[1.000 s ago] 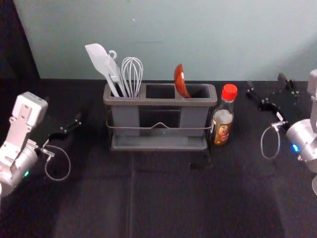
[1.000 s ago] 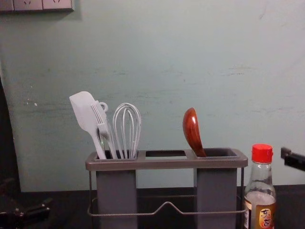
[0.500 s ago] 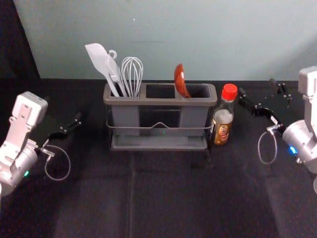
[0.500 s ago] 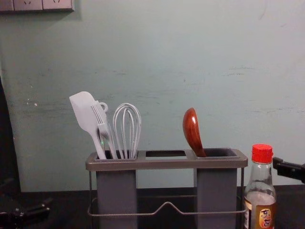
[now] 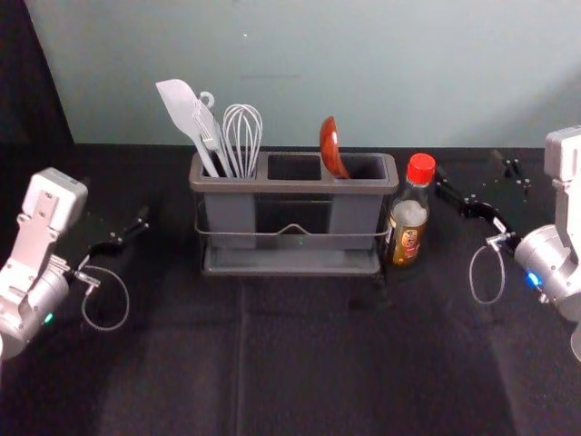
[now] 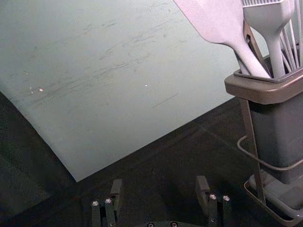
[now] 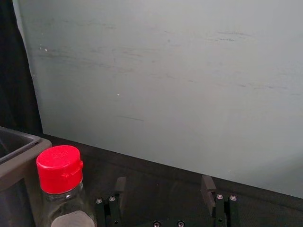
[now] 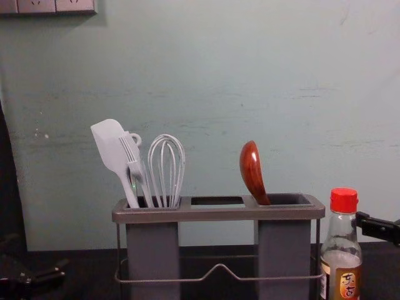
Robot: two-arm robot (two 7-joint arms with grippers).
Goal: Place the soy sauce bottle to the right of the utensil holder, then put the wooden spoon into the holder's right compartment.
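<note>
The soy sauce bottle (image 5: 408, 222) with its red cap stands upright just right of the grey utensil holder (image 5: 290, 186). In the holder's right compartment leans the wooden spoon (image 5: 330, 150), its reddish-brown bowl up; its lower part is hidden. My right gripper (image 5: 468, 169) is to the right of the bottle, one finger near the cap. From the right wrist, the gripper (image 7: 164, 185) is open and empty, with the bottle (image 7: 60, 172) outside its fingers. My left gripper (image 5: 114, 202) idles left of the holder; its own wrist camera shows the gripper (image 6: 159, 188) open and empty.
A white spatula (image 8: 111, 147), a brush (image 8: 133, 159) and a whisk (image 8: 166, 169) stand in the holder's left compartment. A pale green wall (image 5: 318, 73) rises behind the dark-covered table (image 5: 309, 354).
My right gripper has moved left, closer to the soy sauce bottle; in the chest view its finger now reaches the bottle's outline. The left arm, holder, spoon and bottle have stayed put.
</note>
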